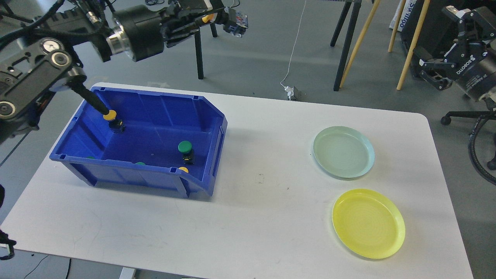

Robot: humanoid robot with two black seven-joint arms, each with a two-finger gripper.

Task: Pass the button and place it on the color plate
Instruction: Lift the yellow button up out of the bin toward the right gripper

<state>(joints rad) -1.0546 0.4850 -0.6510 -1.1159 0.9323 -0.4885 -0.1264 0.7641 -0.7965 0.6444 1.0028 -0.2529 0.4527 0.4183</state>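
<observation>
Left gripper (217,19) is up high above the bin's far side, clenched on a yellow button (208,17), cap just peeking out between the fingers; its long axis can't be told, mostly hidden. Right gripper (434,73) hangs off the table's right edge, well apart from everything, wide open and empty. Blue plastic bin (128,176) sits on the left of the white table (263,209), low front lip facing right. Inside: a second yellow button (112,118) near the back left, standing cap up, a green button (185,149) upright near the front. Smooth round green plate (343,152) far right, yellow plate (368,223) just in front of it, both bare.
</observation>
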